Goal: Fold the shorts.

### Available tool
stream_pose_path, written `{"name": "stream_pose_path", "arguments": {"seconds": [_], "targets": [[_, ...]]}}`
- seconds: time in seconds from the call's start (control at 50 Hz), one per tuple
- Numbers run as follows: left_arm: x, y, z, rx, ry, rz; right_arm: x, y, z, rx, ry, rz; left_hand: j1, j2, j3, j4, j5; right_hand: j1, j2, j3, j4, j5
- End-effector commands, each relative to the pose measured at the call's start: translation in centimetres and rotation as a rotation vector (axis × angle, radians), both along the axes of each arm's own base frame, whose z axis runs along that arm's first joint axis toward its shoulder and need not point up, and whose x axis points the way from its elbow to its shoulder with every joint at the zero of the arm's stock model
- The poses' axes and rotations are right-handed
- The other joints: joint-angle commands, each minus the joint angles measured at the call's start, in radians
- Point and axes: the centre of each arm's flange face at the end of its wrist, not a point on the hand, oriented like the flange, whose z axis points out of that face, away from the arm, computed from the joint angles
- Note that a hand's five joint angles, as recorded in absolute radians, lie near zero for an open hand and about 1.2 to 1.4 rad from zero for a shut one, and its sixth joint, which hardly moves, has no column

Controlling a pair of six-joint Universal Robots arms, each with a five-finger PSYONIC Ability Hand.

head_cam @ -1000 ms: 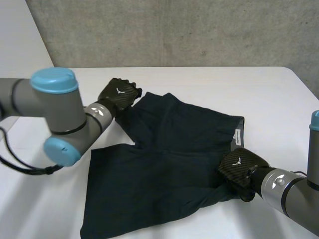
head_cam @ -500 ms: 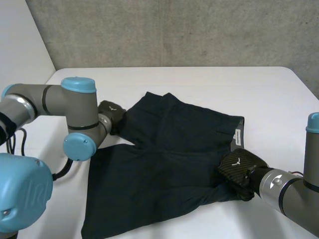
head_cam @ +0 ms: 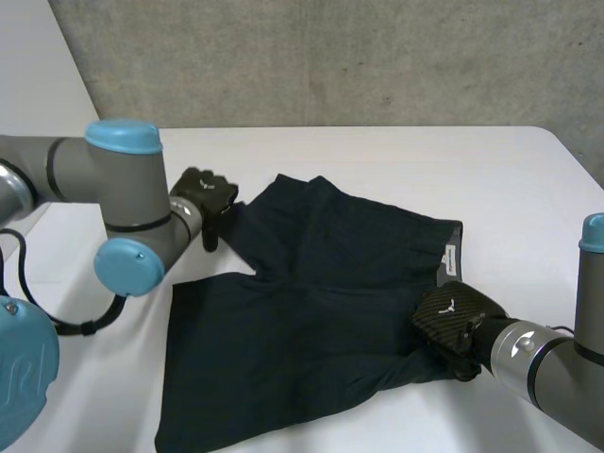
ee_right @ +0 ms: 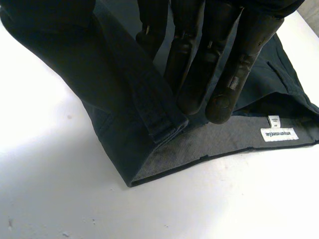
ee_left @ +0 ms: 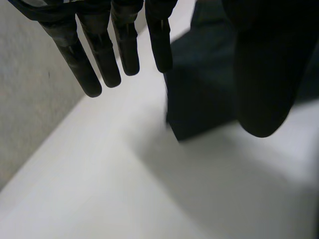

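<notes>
Shorts (head_cam: 311, 311) lie spread flat on the table (head_cam: 396, 156), legs toward the left hand (ee_left: 107, 55), waistband (ee_right: 159, 117) toward the right hand (ee_right: 199, 55). No fold made yet, we judge.

Right hand is at the near waistband corner. Its straight fingers are on the inner side and its thumb on the outer, and the band is raised and pinched between them. The label (ee_right: 279, 134) sits just beside the fingertips.

Left hand is at the far leg's hem corner (ee_left: 199, 104). Fingers are straight and the thumb apart, with the corner below the gap. We read that hand as empty and not yet gripping.

Risks as we see them:
- If the left hand closes beside the hem rather than on it, it catches only the top layer or nothing. The leg then stays down while the right side lifts, and the fold comes out skewed.
- The right pinch is close to the band's edge, so a quick pull could slip it free.
- If one hand lifts well ahead of the other, the cloth drags and bunches at the crotch.
- A pull across the table could slide the whole garment instead of folding it.
</notes>
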Motion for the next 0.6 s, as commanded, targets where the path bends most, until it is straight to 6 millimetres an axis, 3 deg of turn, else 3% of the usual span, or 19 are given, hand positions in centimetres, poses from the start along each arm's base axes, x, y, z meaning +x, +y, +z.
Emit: {"name": "stream_pose_path", "arguments": {"seconds": [0.02, 0.08, 0.26, 0.34, 0.4, 0.54, 0.6], "targets": [[-0.1, -2.1, -0.3, -0.024, 0.063, -0.099, -0.1, 0.1, -0.1, 0.013, -0.007, -0.008, -0.030, -0.014, -0.019, -0.003, 0.000, 0.408, 0.216, 0.205, 0.204, 0.251], [-0.1, -2.5, -2.0, 0.000, 0.051, -0.094, -0.1, 0.1, -0.1, 0.013, -0.007, -0.008, -0.030, -0.014, -0.019, -0.003, 0.000, 0.408, 0.216, 0.205, 0.204, 0.251], [-0.2, -2.9, -3.6, 0.011, 0.036, -0.102, 0.0, 0.0, 0.0, 0.007, -0.010, -0.007, 0.043, 0.060, 0.054, 0.070, 0.073, 0.408, 0.216, 0.205, 0.204, 0.251], [-0.2, -3.3, -4.3, 0.006, 0.014, -0.096, 0.0, 0.0, -0.1, 0.006, -0.010, -0.008, 0.389, 0.405, 0.400, 0.416, 0.419, 0.408, 0.216, 0.205, 0.204, 0.251], [0.2, -3.6, -4.2, -0.005, -0.003, -0.047, 0.0, 0.0, -0.1, 0.006, -0.010, -0.008, 0.914, 0.930, 0.925, 0.941, 0.944, 0.408, 0.216, 0.205, 0.204, 0.251], [1.0, -3.5, -2.8, -0.033, -0.039, 0.065, 0.0, -0.1, 0.0, 0.001, -0.011, -0.008, 0.942, 0.958, 0.952, 0.968, 0.971, 0.408, 0.216, 0.205, 0.204, 0.251], [1.5, -2.5, -3.4, 0.026, -0.073, 0.070, 0.0, -0.1, 0.0, 0.000, -0.012, -0.007, 0.942, 0.958, 0.952, 0.968, 0.971, 0.408, 0.216, 0.205, 0.204, 0.251]]}}
